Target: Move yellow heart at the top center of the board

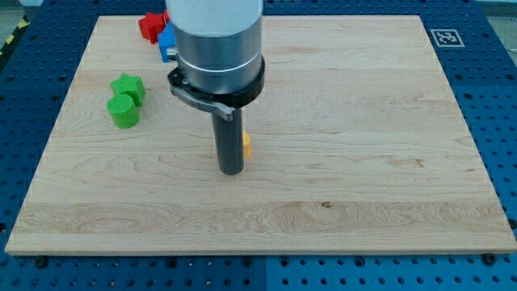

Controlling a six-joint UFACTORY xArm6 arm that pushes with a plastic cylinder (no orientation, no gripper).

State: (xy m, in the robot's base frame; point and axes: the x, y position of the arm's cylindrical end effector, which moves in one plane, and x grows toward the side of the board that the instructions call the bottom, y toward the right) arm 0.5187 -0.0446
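A yellow block (pixel 246 145) shows only as a thin sliver at the right side of my rod, near the middle of the wooden board (pixel 363 162). Most of it is hidden behind the rod, so I cannot make out its shape. My tip (pixel 232 171) rests on the board just to the view's lower left of that sliver, touching or nearly touching it.
A green star-like block (pixel 128 86) and a green cylinder (pixel 124 111) sit at the view's left. A red block (pixel 151 26) and a blue block (pixel 166 42) sit at the view's top left, partly hidden by the arm. A marker tag (pixel 443 36) is at the top right corner.
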